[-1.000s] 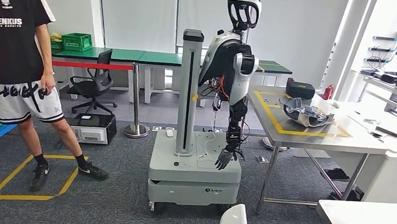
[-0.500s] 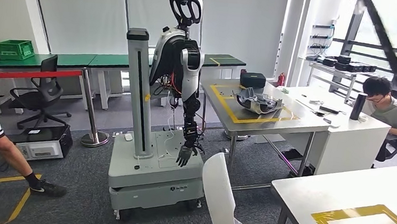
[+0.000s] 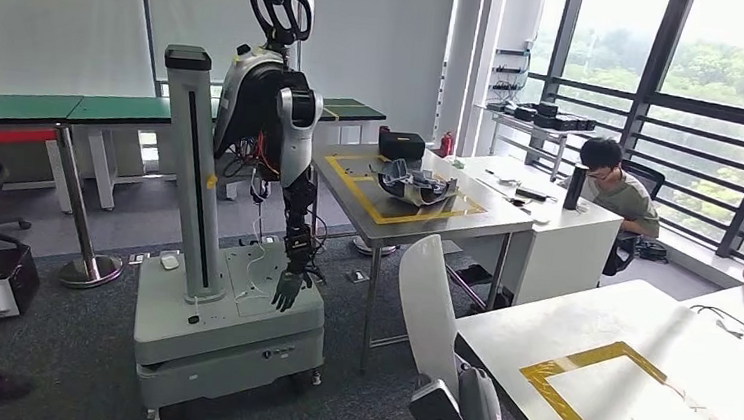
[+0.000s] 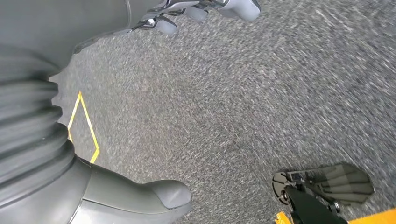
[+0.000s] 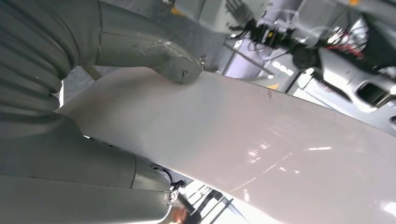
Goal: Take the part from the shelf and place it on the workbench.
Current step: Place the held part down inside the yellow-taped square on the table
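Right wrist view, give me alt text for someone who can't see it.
The robot's right hand grips a large white panel, its grey thumb pressed on the smooth surface. Blurred behind it are grey carpet and another robot's dark body with red wiring.

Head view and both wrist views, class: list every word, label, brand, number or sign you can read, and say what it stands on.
No text can be read in these pictures.
The yellow tape rectangle on the near table is a plain outline, without words.
The white part held in the right hand shows no marking.
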`<control>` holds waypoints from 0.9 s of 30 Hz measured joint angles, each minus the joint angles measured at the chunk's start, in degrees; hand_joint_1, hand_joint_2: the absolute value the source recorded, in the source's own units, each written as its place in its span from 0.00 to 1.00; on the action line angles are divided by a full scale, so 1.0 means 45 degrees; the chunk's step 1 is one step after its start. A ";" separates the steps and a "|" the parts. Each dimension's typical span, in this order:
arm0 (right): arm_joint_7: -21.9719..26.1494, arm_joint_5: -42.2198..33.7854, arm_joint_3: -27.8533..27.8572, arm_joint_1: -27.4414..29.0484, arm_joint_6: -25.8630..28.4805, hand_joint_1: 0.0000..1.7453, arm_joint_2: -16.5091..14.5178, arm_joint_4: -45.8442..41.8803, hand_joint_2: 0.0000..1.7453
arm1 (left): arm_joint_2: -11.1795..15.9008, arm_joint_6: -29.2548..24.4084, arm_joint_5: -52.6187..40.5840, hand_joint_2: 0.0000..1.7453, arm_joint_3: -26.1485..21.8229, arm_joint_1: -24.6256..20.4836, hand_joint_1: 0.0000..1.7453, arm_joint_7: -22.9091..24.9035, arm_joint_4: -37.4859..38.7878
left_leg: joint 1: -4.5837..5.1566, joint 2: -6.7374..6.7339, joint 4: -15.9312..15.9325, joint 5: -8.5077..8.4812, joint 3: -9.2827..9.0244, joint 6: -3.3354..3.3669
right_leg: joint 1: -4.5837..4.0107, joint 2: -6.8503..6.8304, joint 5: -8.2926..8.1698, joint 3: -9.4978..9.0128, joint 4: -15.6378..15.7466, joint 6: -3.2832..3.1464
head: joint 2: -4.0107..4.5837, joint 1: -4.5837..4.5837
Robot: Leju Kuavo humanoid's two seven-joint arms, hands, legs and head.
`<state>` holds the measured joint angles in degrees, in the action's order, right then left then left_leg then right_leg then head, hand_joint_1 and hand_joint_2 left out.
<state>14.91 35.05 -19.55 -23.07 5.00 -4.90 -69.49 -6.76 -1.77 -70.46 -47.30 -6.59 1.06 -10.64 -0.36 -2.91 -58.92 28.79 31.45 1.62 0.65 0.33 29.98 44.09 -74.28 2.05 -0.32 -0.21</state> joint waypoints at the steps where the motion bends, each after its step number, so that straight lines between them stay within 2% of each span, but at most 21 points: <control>1: 0.0025 -0.0013 0.0030 -0.0044 0.0044 1.00 0.0019 0.0068 1.00 | 0.0001 -0.0001 0.0050 1.00 0.0000 0.0006 0.00 0.0009 0.0001 | 0.0006 -0.0157 -0.0012 0.0017 -0.0007 -0.0004 | -0.0010 -0.0090 -0.0352 -0.0371 0.0675 -0.0036 | 0.0000 -0.0001; 3: 0.0102 -0.0040 0.0115 -0.0186 0.0142 1.00 0.0044 0.0141 1.00 | 0.0007 -0.0021 0.0199 1.00 -0.0001 0.0045 0.00 0.0016 0.0002 | 0.0060 -0.0445 -0.0043 0.0075 -0.0027 -0.0057 | -0.0099 -0.0653 -0.0933 -0.1364 0.2484 -0.0188 | 0.0001 0.0004; 5: 0.0171 -0.0064 0.0223 -0.0306 0.0213 1.00 0.0082 0.0177 1.00 | 0.0028 -0.0084 0.0392 1.00 -0.0017 0.0118 0.00 -0.0014 0.0003 | 0.0122 -0.0681 -0.0047 0.0121 -0.0060 -0.0164 | -0.0213 -0.1008 -0.1087 -0.1838 0.3389 -0.0385 | 0.0001 0.0012; 7: 0.0235 -0.0098 0.0330 -0.0329 0.0273 1.00 0.0170 0.0247 1.00 | 0.0045 -0.0141 0.0532 1.00 -0.0039 0.0164 0.00 -0.0085 0.0004 | 0.0143 -0.0909 -0.0003 0.0142 -0.0112 -0.0284 | -0.0241 -0.0763 -0.1132 -0.1828 0.3455 -0.0541 | 0.0000 0.0015; 8: 0.0282 -0.0120 0.0381 -0.0329 0.0300 1.00 0.0215 0.0294 1.00 | 0.0061 -0.0153 0.0567 1.00 -0.0045 0.0168 0.00 -0.0124 0.0004 | 0.0127 -0.0837 -0.0044 0.0202 -0.0107 -0.0356 | -0.0214 -0.0624 -0.1175 -0.1832 0.3509 -0.0606 | 0.0000 0.0015; 10: 0.0391 -0.0164 0.0447 -0.0364 0.0338 1.00 0.0251 0.0410 1.00 | 0.0089 -0.0158 0.0608 1.00 -0.0049 0.0169 0.00 -0.0192 0.0007 | 0.0087 -0.0224 -0.0690 0.0664 0.0160 -0.0488 | -0.0103 -0.0362 -0.1277 -0.1852 0.3615 -0.0742 | 0.0000 0.0018; 11: 0.0435 -0.0179 0.0461 -0.0381 0.0345 1.00 0.0253 0.0476 1.00 | 0.0103 -0.0158 0.0614 1.00 -0.0050 0.0177 0.00 -0.0210 0.0012 | 0.0052 0.0195 -0.1381 0.1048 0.0470 -0.0541 | -0.0074 -0.0230 -0.1306 -0.1844 0.3632 -0.0783 | 0.0001 0.0021; 12: 0.0461 -0.0191 0.0467 -0.0394 0.0350 1.00 0.0252 0.0557 1.00 | 0.0106 -0.0157 0.0618 1.00 -0.0051 0.0190 0.00 -0.0222 0.0019 | 0.0038 0.0454 -0.2221 0.1443 0.0858 -0.0575 | -0.0061 -0.0081 -0.1322 -0.1826 0.3630 -0.0813 | 0.0001 0.0023; 13: 0.0479 -0.0197 0.0469 -0.0389 0.0345 1.00 0.0255 0.0643 1.00 | 0.0110 -0.0155 0.0619 1.00 -0.0053 0.0204 0.00 -0.0225 0.0027 | 0.0026 0.0570 -0.2979 0.1718 0.1224 -0.0603 | -0.0057 0.0084 -0.1334 -0.1809 0.3624 -0.0821 | 0.0002 0.0022; 14: 0.0490 -0.0200 0.0472 -0.0375 0.0347 1.00 0.0257 0.0725 1.00 | 0.0118 -0.0155 0.0619 1.00 -0.0056 0.0216 0.00 -0.0223 0.0030 | 0.0014 0.0608 -0.3410 0.1764 0.1454 -0.0621 | -0.0053 0.0264 -0.1342 -0.1794 0.3613 -0.0816 | 0.0002 0.0022; 15: 0.0506 -0.0205 0.0478 -0.0362 0.0353 1.00 0.0260 0.0800 1.00 | 0.0127 -0.0155 0.0618 1.00 -0.0057 0.0222 0.00 -0.0222 0.0032 | -0.0004 0.0629 -0.3380 0.1556 0.1476 -0.0632 | -0.0045 0.0451 -0.1353 -0.1782 0.3593 -0.0801 | 0.0001 0.0021; 16: 0.0533 -0.0214 0.0489 -0.0355 0.0359 1.00 0.0262 0.0860 1.00 | 0.0137 -0.0155 0.0614 1.00 -0.0058 0.0219 0.00 -0.0221 0.0032 | -0.0033 0.0677 -0.2851 0.1133 0.1259 -0.0639 | -0.0029 0.0634 -0.1361 -0.1773 0.3562 -0.0775 | 0.0001 0.0021; 17: 0.0568 -0.0223 0.0505 -0.0351 0.0366 1.00 0.0262 0.0901 1.00 | 0.0147 -0.0155 0.0608 1.00 -0.0058 0.0211 0.00 -0.0221 0.0030 | -0.0080 0.0828 -0.2001 0.0638 0.0891 -0.0650 | -0.0008 0.0811 -0.1363 -0.1759 0.3517 -0.0734 | 0.0001 0.0021; 18: 0.0607 -0.0237 0.0525 -0.0358 0.0376 1.00 0.0263 0.0930 1.00 | 0.0152 -0.0152 0.0601 1.00 -0.0057 0.0198 0.00 -0.0217 0.0033 | -0.0117 0.1112 -0.1180 0.0311 0.0531 -0.0661 | -0.0004 0.0967 -0.1364 -0.1717 0.3459 -0.0668 | 0.0001 0.0022; 20: 0.0671 -0.0271 0.0557 -0.0379 0.0380 1.00 0.0267 0.0975 1.00 | 0.0151 -0.0138 0.0591 1.00 -0.0055 0.0168 0.00 -0.0185 0.0043 | -0.0153 0.1502 -0.0278 0.0070 0.0144 -0.0614 | 0.0014 0.1254 -0.1414 -0.1583 0.3385 -0.0483 | 0.0001 0.0018; 21: 0.0711 -0.0294 0.0567 -0.0384 0.0379 1.00 0.0283 0.1008 1.00 | 0.0149 -0.0131 0.0590 1.00 -0.0055 0.0149 0.00 -0.0145 0.0047 | -0.0122 0.1524 -0.0233 0.0103 0.0123 -0.0550 | 0.0029 0.1399 -0.1475 -0.1519 0.3402 -0.0365 | 0.0001 0.0018; 22: 0.0766 -0.0319 0.0572 -0.0381 0.0371 1.00 0.0311 0.1054 1.00 | 0.0148 -0.0128 0.0591 1.00 -0.0056 0.0132 0.00 -0.0106 0.0049 | -0.0105 0.1380 -0.0221 0.0050 0.0124 -0.0447 | 0.0059 0.1546 -0.1547 -0.1475 0.3444 -0.0256 | 0.0001 0.0015; 23: 0.0833 -0.0351 0.0576 -0.0370 0.0369 1.00 0.0349 0.1107 1.00 | 0.0148 -0.0126 0.0596 1.00 -0.0057 0.0113 0.00 -0.0074 0.0049 | -0.0094 0.1227 -0.0193 -0.0004 0.0112 -0.0344 | 0.0078 0.1520 -0.1573 -0.1440 0.3452 -0.0179 | 0.0002 0.0016; 24: 0.0896 -0.0399 0.0578 -0.0373 0.0365 1.00 0.0387 0.1169 1.00 | 0.0153 -0.0126 0.0609 1.00 -0.0059 0.0107 0.00 -0.0055 0.0047 | -0.0094 0.1086 -0.0156 -0.0055 0.0115 -0.0238 | 0.0068 0.1293 -0.1491 -0.1361 0.3333 -0.0123 | 0.0002 0.0007; 25: 0.0954 -0.0442 0.0579 -0.0395 0.0363 1.00 0.0411 0.1236 1.00 | 0.0163 -0.0128 0.0634 1.00 -0.0062 0.0114 0.00 -0.0053 0.0045 | -0.0099 0.0935 -0.0119 -0.0102 0.0124 -0.0149 | 0.0043 0.0939 -0.1253 -0.1178 0.2966 -0.0091 | 0.0001 0.0000; 27: 0.1046 -0.0532 0.0579 -0.0437 0.0364 1.00 0.0421 0.1385 1.00 | 0.0200 -0.0132 0.0679 1.00 -0.0085 0.0163 0.00 -0.0056 0.0040 | -0.0051 0.0603 -0.0104 -0.0132 0.0169 -0.0044 | -0.0005 0.0220 -0.0414 -0.0477 0.1429 -0.0047 | 0.0000 -0.0011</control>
<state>19.62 32.65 -16.94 -25.04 6.63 -3.00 -63.26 -5.86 -2.37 -67.40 -47.68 -5.86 0.81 -10.46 -0.59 -0.20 -59.39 28.19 32.20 1.43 0.63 1.31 28.12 41.95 -67.85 1.84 -0.32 -0.26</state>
